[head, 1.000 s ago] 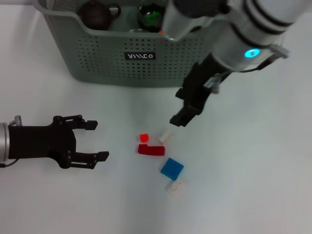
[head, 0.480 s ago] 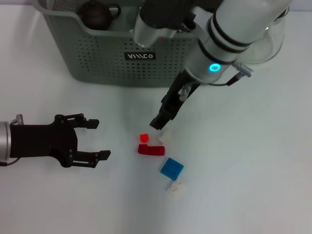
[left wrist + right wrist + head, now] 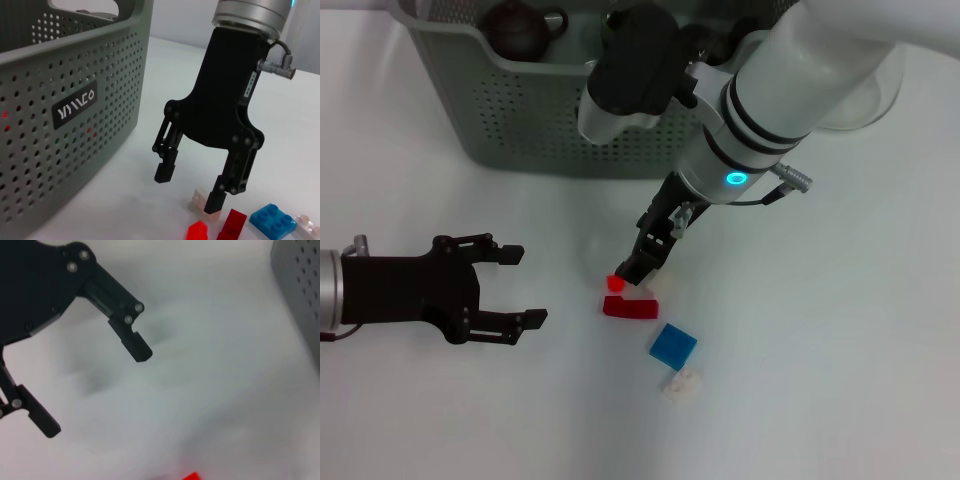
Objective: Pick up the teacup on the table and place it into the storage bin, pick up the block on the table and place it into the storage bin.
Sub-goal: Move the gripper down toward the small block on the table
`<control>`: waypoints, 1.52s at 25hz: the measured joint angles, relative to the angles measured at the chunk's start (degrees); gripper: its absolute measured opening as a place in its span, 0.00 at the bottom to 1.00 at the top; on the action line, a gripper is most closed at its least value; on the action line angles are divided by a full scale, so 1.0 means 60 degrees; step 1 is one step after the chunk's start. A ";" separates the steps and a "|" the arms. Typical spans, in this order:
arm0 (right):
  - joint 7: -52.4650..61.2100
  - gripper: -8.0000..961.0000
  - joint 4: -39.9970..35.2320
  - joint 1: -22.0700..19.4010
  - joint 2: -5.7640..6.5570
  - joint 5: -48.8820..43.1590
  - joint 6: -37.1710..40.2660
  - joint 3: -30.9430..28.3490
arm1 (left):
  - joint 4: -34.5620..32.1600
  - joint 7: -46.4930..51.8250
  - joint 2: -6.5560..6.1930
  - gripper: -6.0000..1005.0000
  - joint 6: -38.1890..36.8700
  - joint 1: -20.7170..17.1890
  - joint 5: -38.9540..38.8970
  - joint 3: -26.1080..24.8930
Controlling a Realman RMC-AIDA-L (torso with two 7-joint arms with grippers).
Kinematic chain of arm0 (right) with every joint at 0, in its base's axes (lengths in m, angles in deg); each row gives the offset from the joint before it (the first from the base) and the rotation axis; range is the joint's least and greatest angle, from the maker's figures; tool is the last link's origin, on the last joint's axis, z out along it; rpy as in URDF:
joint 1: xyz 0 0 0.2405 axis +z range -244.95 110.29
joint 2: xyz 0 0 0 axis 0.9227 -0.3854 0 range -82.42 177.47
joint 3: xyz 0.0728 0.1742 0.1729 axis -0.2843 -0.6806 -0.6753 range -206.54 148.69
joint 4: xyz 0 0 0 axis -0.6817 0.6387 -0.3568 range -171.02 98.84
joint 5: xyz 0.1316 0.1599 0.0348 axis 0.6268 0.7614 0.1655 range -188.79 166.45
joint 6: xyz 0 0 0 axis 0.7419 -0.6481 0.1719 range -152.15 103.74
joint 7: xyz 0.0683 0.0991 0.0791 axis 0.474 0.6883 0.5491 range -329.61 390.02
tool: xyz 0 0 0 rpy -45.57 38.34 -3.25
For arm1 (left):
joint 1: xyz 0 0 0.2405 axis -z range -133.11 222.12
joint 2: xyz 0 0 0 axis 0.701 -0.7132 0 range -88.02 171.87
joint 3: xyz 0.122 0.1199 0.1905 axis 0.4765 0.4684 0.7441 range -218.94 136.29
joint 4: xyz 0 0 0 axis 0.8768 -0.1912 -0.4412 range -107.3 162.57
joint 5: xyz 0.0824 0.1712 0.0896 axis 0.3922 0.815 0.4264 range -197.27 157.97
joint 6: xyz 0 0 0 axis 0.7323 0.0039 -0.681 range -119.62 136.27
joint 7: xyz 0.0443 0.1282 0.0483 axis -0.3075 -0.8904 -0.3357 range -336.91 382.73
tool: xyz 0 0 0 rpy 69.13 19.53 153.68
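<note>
Several small blocks lie on the white table: a small red block (image 3: 615, 284), a longer red block (image 3: 630, 307), a white block (image 3: 666, 283), a blue block (image 3: 673, 345) and a clear block (image 3: 682, 383). My right gripper (image 3: 640, 268) hangs open just above the small red and white blocks, holding nothing. In the left wrist view the right gripper (image 3: 191, 189) stands over the white block. The grey-green storage bin (image 3: 520, 120) stands at the back. My left gripper (image 3: 505, 290) rests open at the left. The teacup is out of view.
A dark brown teapot (image 3: 520, 25) sits inside the bin. A clear glass bowl (image 3: 870, 90) stands to the right of the bin, partly behind my right arm. The right wrist view shows the left gripper's fingers (image 3: 127, 335) and the bin's corner (image 3: 300, 290).
My right gripper has come down and to the left, from in front of the bin to just over the small red and white blocks. The left arm has stayed still.
</note>
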 joint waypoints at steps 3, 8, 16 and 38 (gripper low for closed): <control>0.0008 0.77 -0.0015 -0.0036 0.0000 0.0014 -0.0073 0.0166 | 0.0009 0.0000 0.0007 0.87 0.0045 -0.0008 0.0000 -0.0001; 0.0011 0.77 -0.0014 -0.0065 0.0009 0.0008 -0.0113 0.0457 | 0.0009 -0.0002 0.0030 0.87 0.0112 -0.0023 0.0000 -0.0001; -0.0069 0.77 -0.0041 -0.0100 0.0031 -0.0041 -0.0242 0.0653 | 0.0009 -0.0003 0.0039 0.87 0.0116 -0.0029 0.0000 0.0012; -0.0181 0.77 -0.0008 -0.0151 -0.0003 0.0001 -0.0431 0.0788 | 0.0024 0.0051 0.0058 0.87 0.0321 0.0002 0.0071 0.0061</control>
